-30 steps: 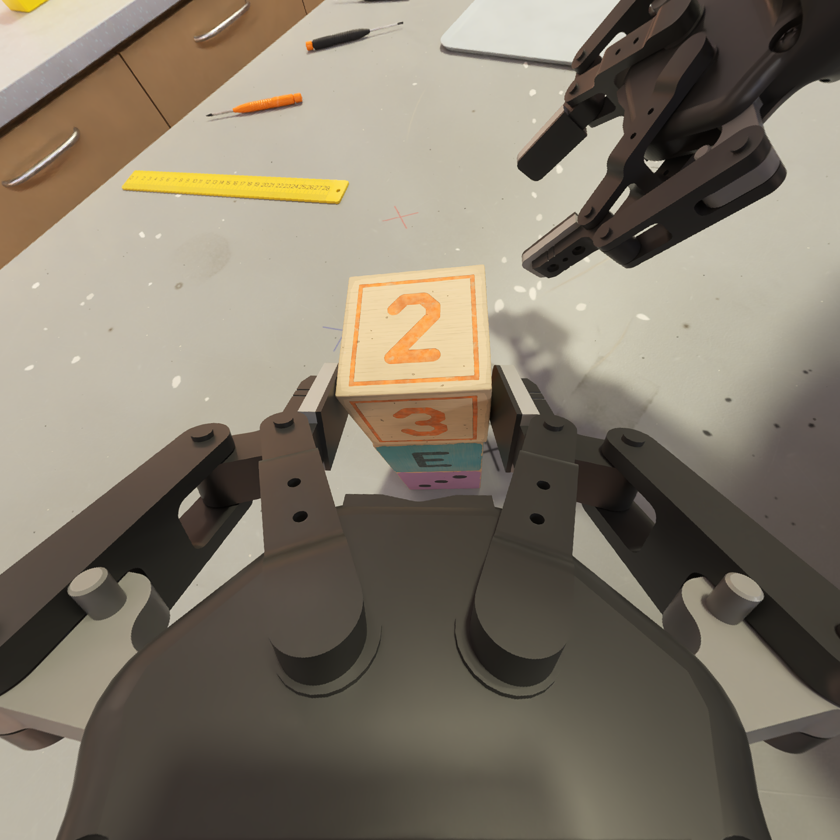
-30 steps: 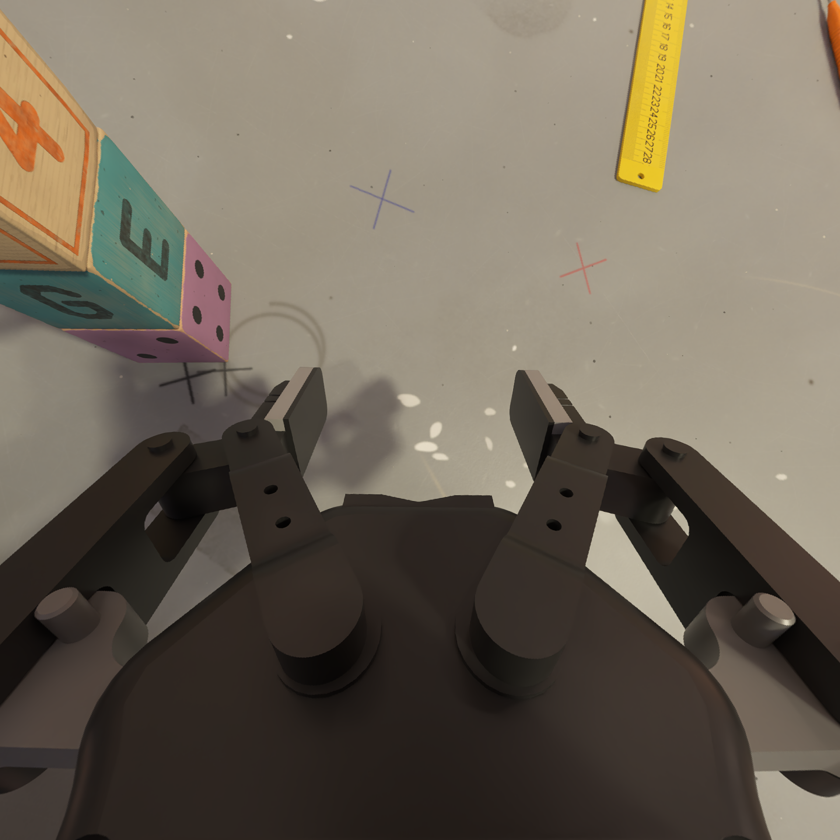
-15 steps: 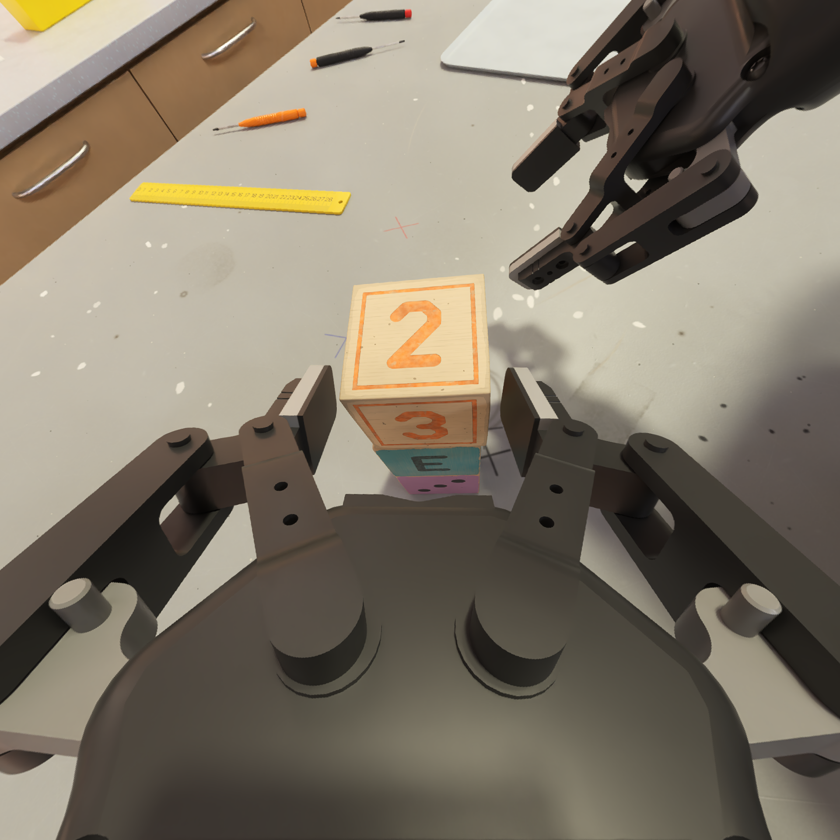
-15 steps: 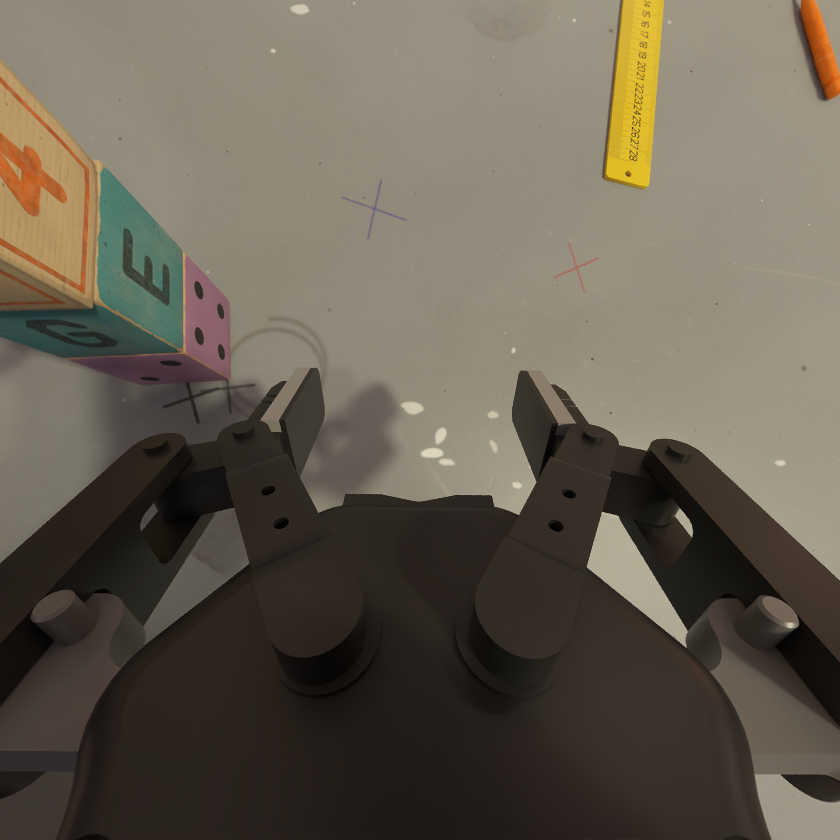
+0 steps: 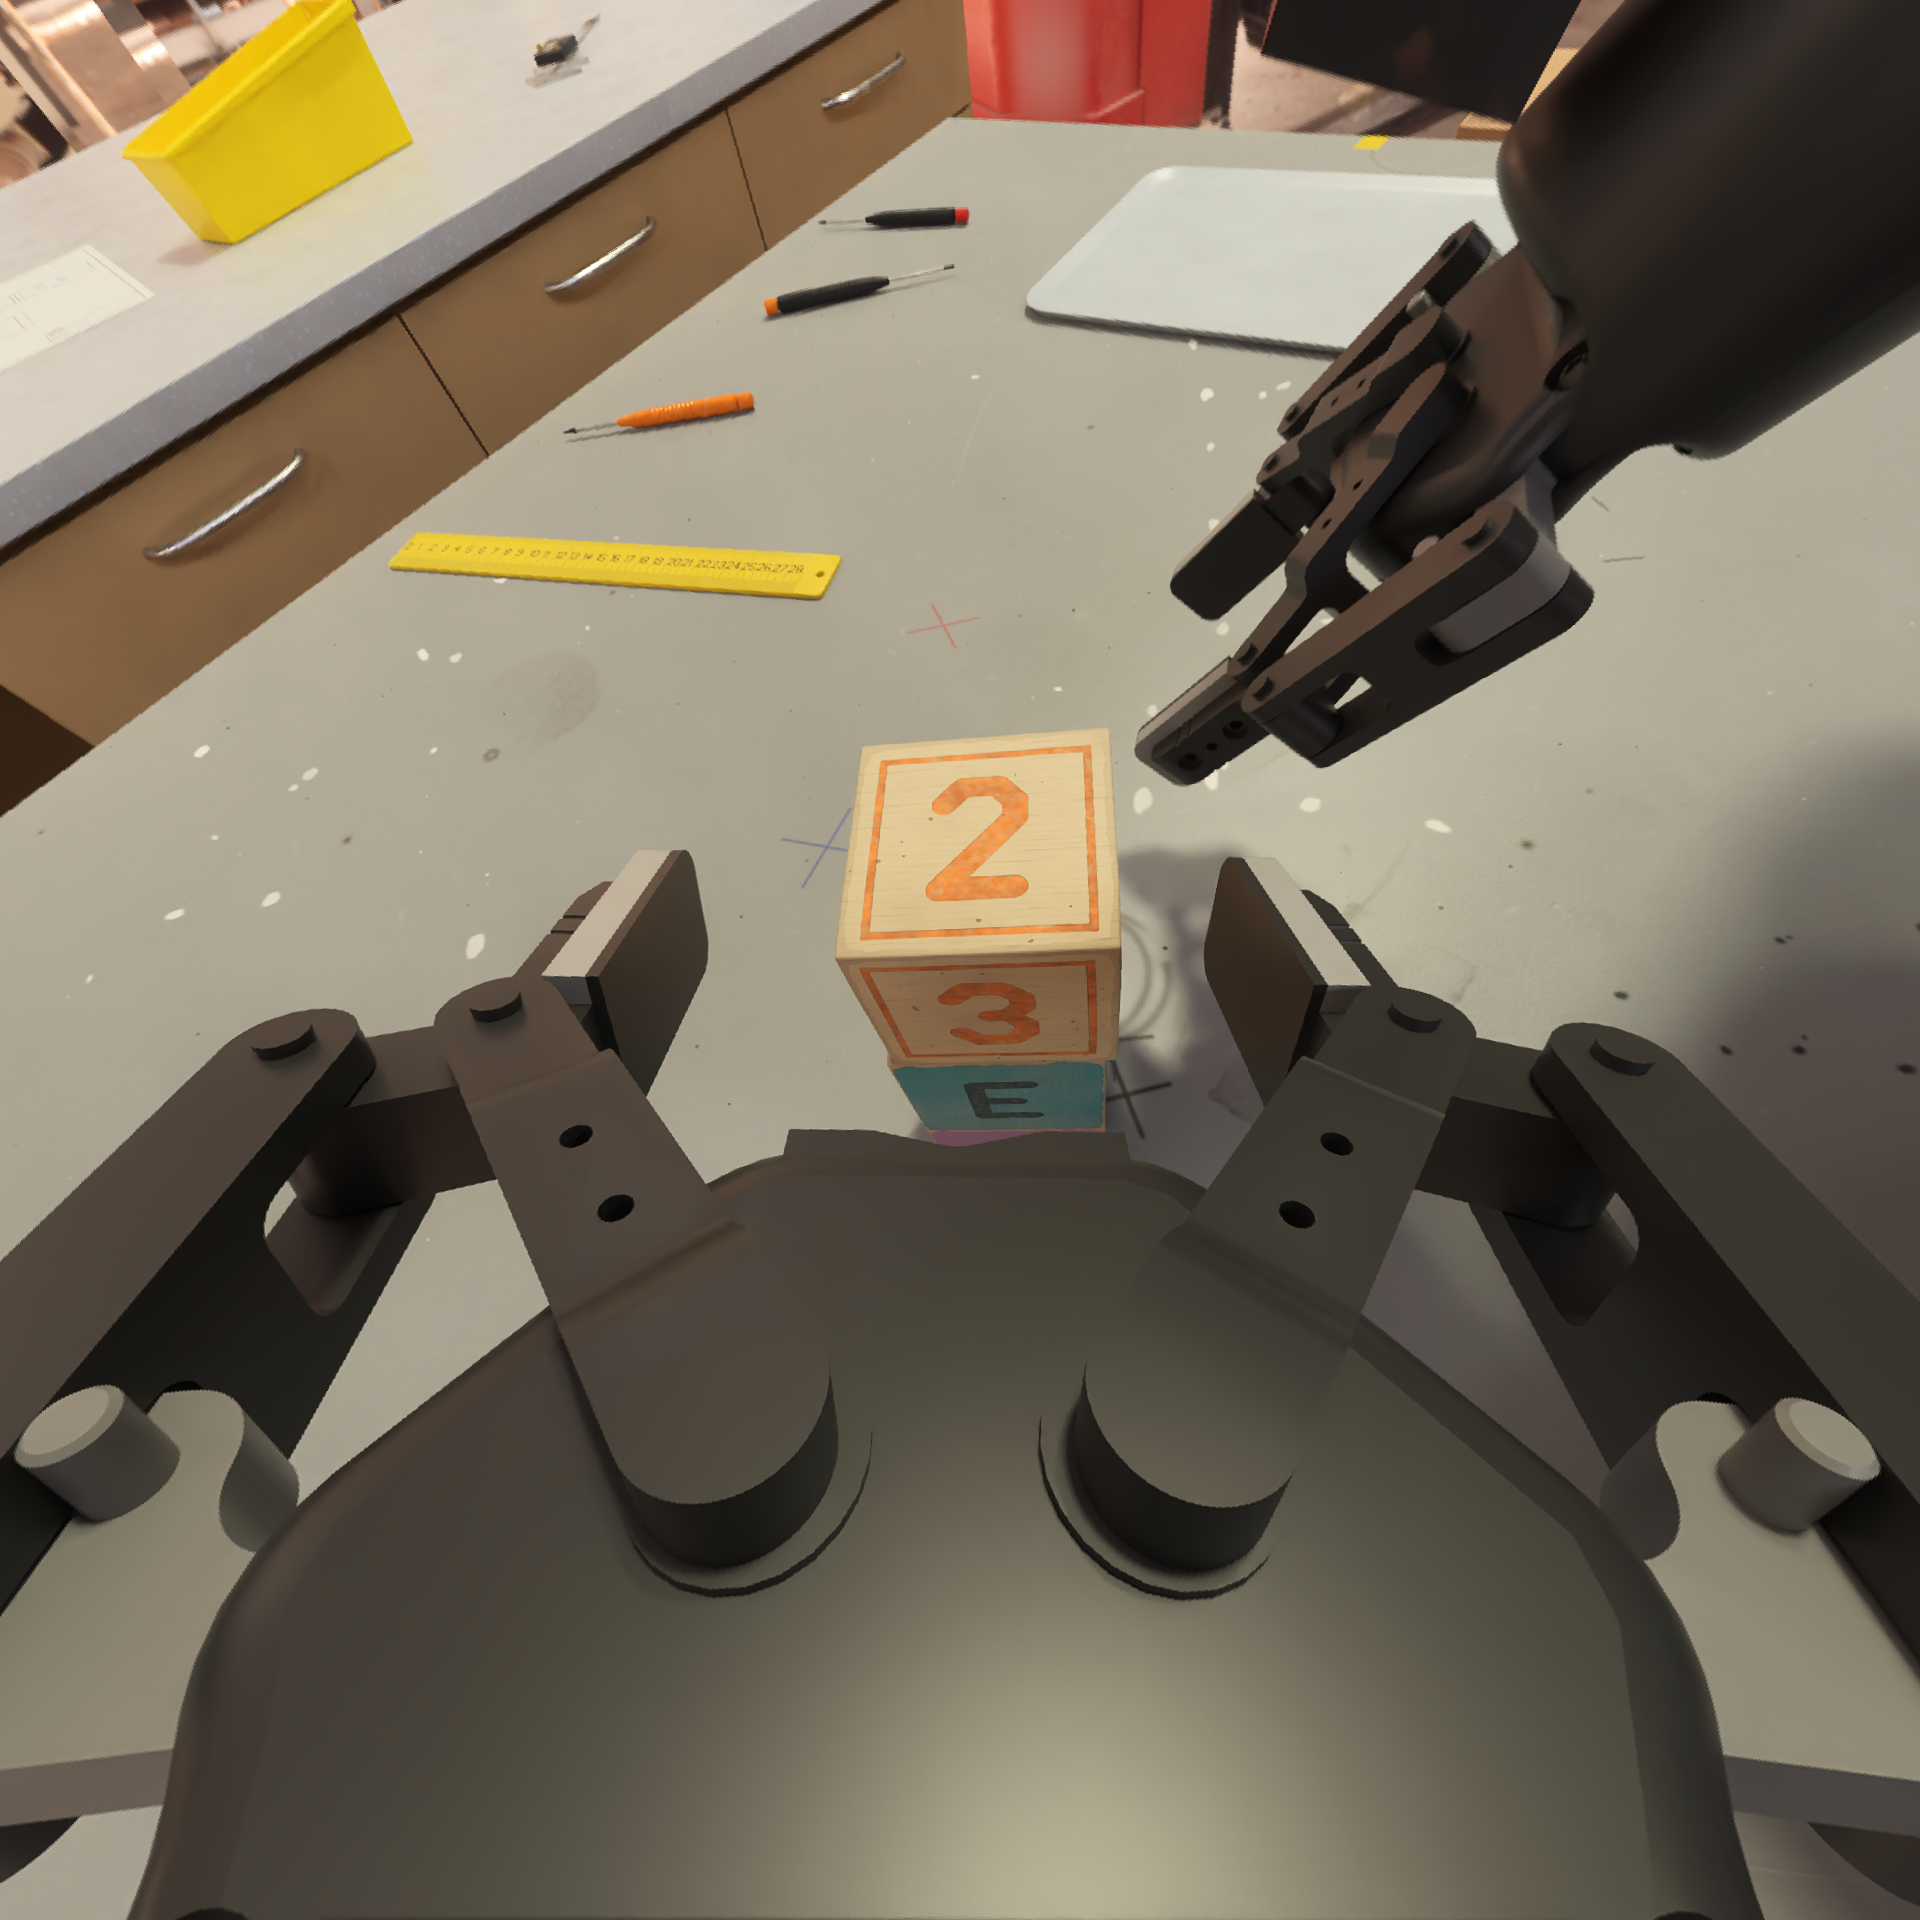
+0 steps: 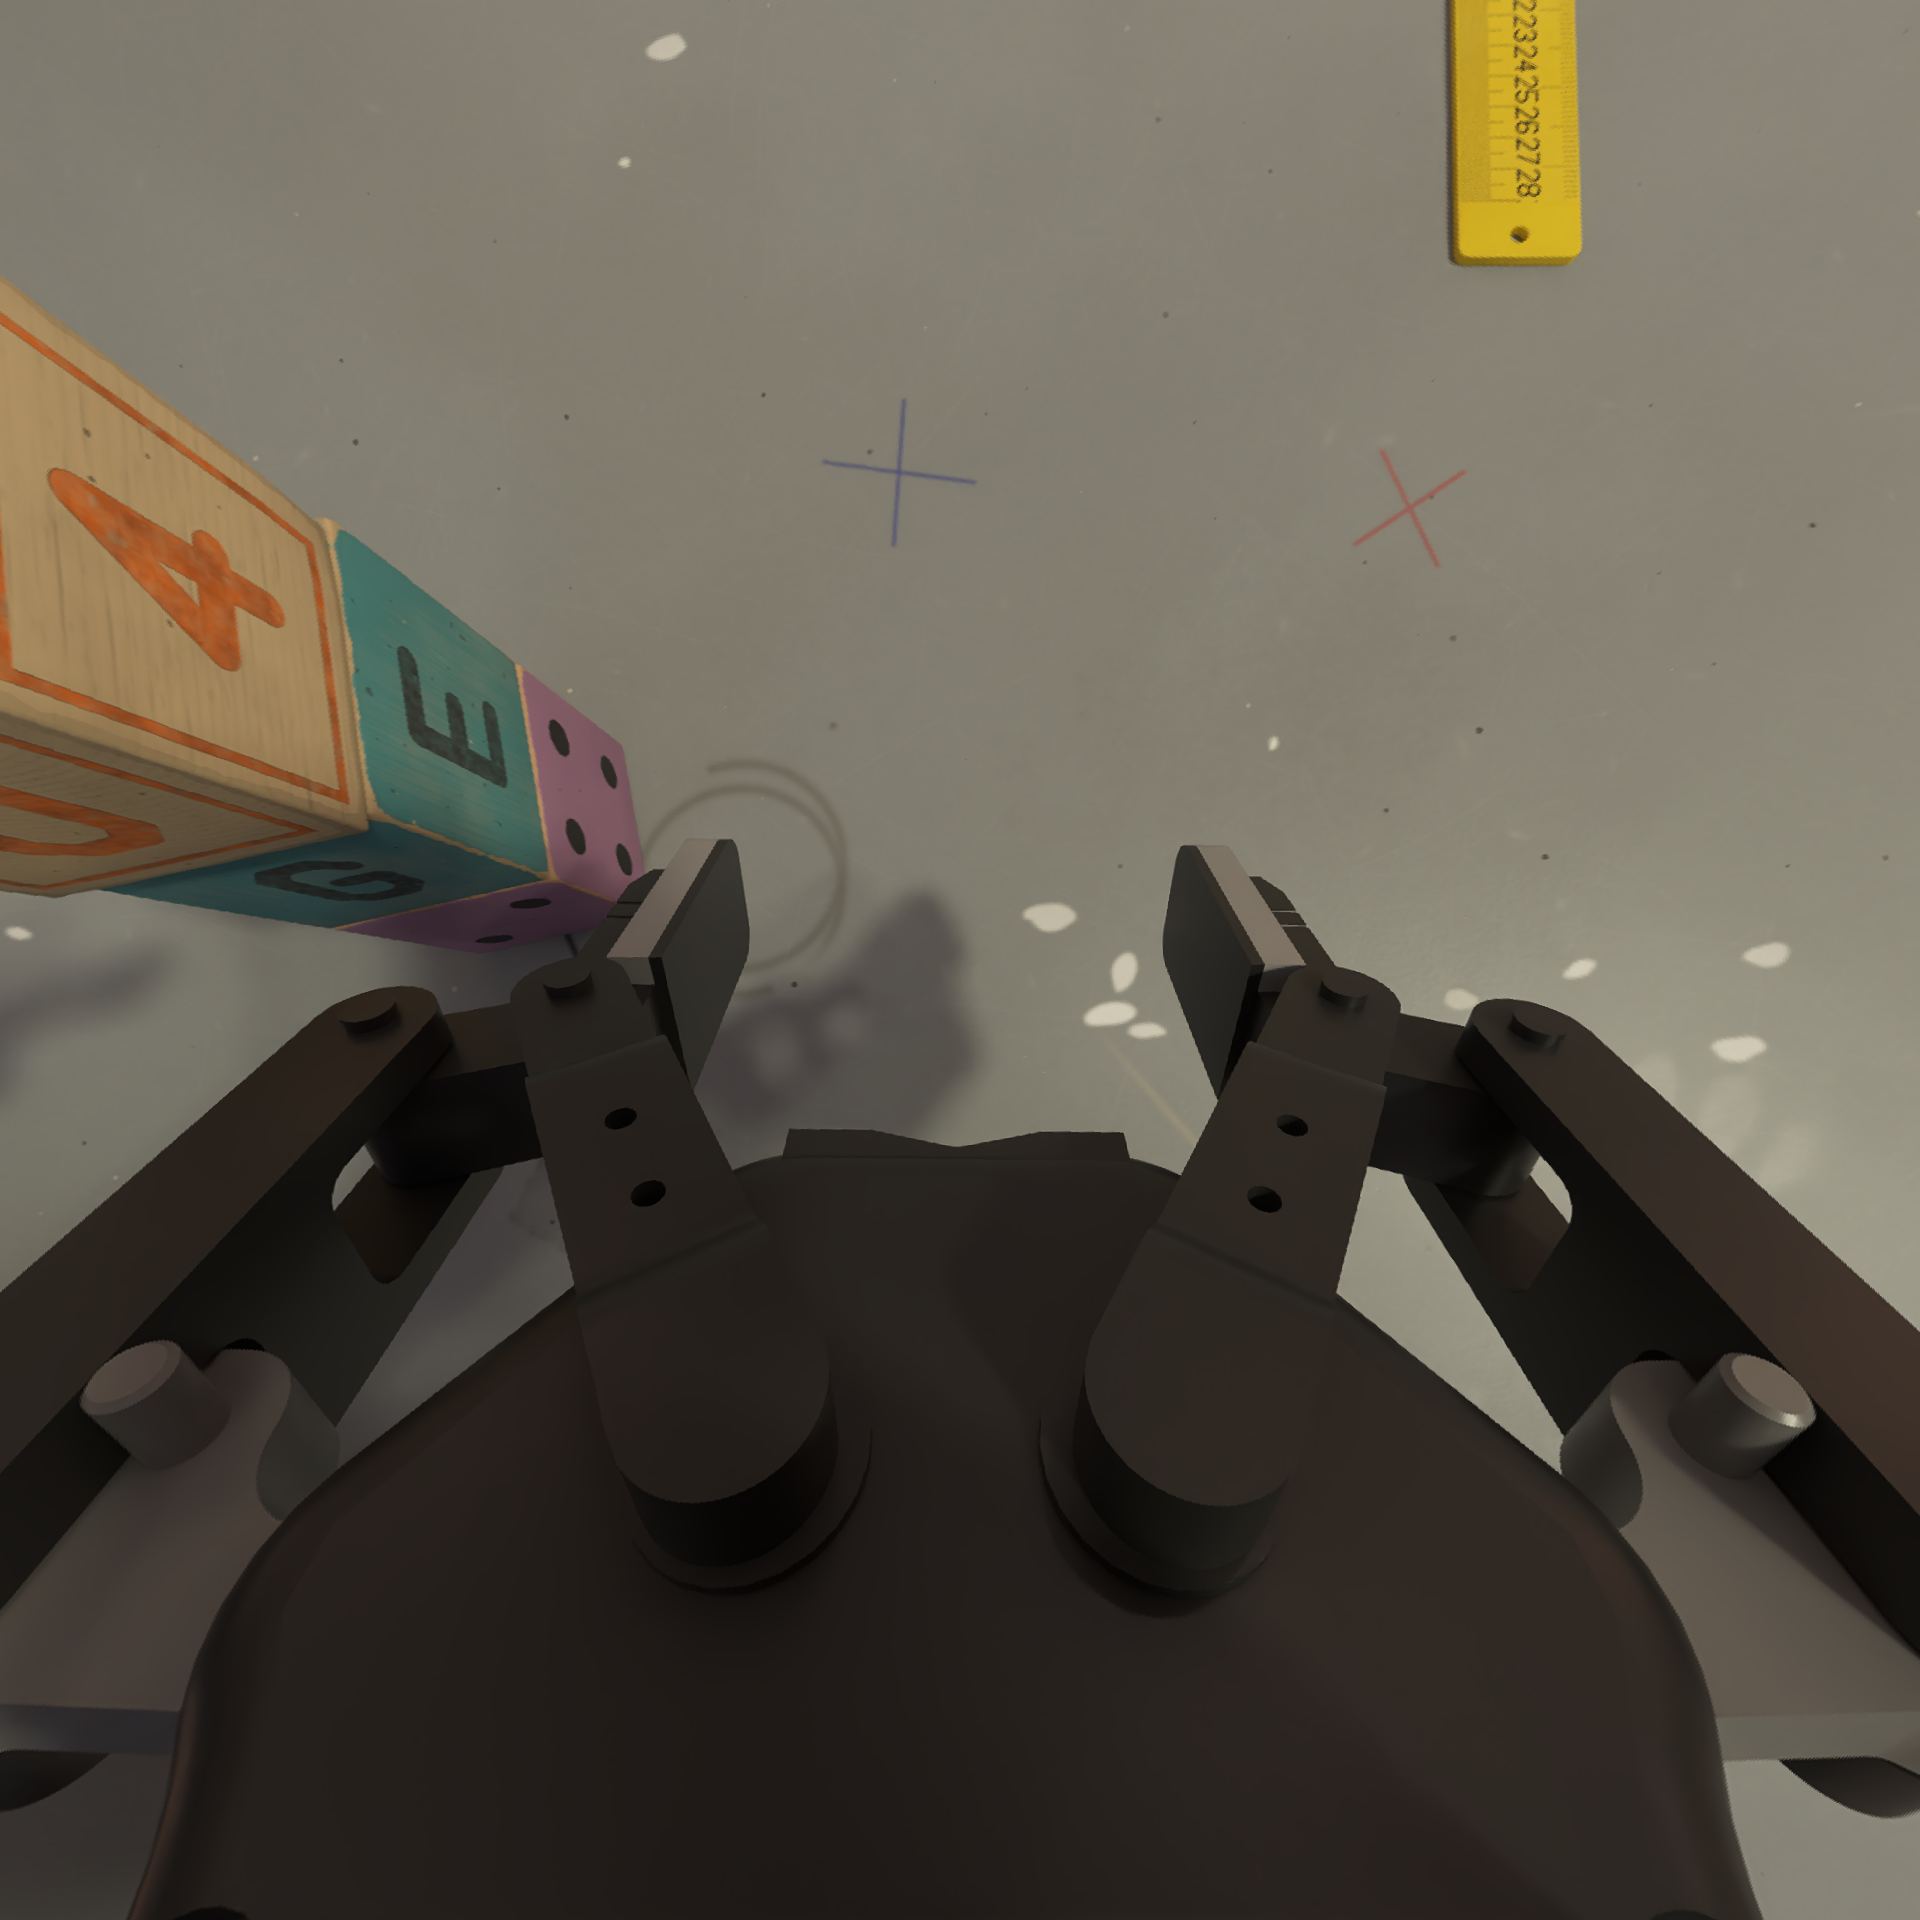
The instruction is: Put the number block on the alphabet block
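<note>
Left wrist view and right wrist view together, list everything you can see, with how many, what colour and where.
number block: 1, pale wood with orange figures, top of stack
alphabet block: 1, teal, under it
dice block: 1, purple, stack's bottom
ruler: 1, yellow, flat on table, far left
screwdrivers: 3, orange, black with orange tip, black with red tip, beyond ruler
tray: 1, white, far right
bin: 1, yellow, on side counter
drawers: brown, under counter
left gripper: open, either side of number block, apart
right gripper: open, beside stack
</note>
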